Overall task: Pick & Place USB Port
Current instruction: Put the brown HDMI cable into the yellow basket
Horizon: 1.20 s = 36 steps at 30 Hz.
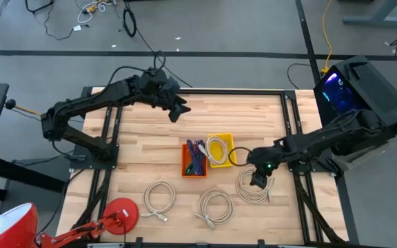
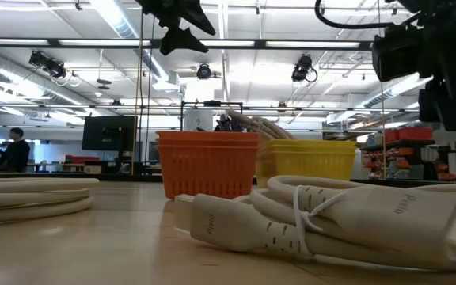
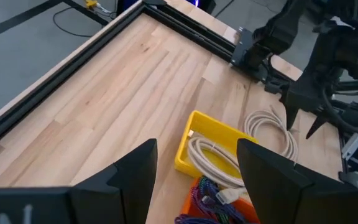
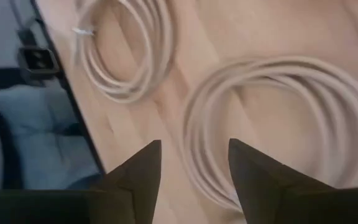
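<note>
The coiled white USB cable [image 1: 253, 187] lies flat on the desk [image 1: 143, 138] directly beneath the right pincer [image 1: 259, 180], whose fingers [image 4: 143, 171] are spread apart above the coil, holding nothing. Just beside that pincer, toward the desk's middle, stands the yellow bin [image 1: 220, 149] with a white cable in it, touching the orange bin [image 1: 194, 159] with purple cables. Two more white coils [image 1: 214, 207] [image 1: 159, 198] rest farther along the near edge. The left pincer [image 1: 179, 110] hovers well apart over the far side, its fingers [image 3: 135, 174] also spread and empty.
</note>
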Motion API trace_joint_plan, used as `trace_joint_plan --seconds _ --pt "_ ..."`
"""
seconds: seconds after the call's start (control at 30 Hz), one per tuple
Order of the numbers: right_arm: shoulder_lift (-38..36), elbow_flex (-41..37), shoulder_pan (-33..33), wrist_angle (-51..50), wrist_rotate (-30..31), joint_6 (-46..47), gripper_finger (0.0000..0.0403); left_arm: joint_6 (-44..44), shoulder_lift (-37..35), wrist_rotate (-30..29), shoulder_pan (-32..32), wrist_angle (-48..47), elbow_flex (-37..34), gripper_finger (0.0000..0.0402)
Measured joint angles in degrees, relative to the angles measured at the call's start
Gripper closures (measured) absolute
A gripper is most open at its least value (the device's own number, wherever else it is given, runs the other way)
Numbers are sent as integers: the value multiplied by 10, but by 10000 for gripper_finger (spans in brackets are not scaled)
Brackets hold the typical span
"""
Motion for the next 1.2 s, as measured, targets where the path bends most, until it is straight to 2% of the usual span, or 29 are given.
trace_joint_plan --seconds 0.3,0.57,1.0,1.1,1.17,1.2 --pt "12 -46 70 111 40 87 221 -1 0 0 -23 -19 0 175" --pt "83 -51 93 155 62 95 223 -4 0 -19 -46 -20 0 175" --pt "199 -51 92 201 22 70 224 -16 0 -29 -70 -23 0 175" --pt "213 -49 92 200 22 69 245 -16 0 -30 -72 -23 0 175" --pt "215 -49 92 193 29 66 287 -16 0 -30 -72 -24 0 175" --pt "215 -49 91 190 31 62 320 -16 0 -31 -71 -24 0 175"
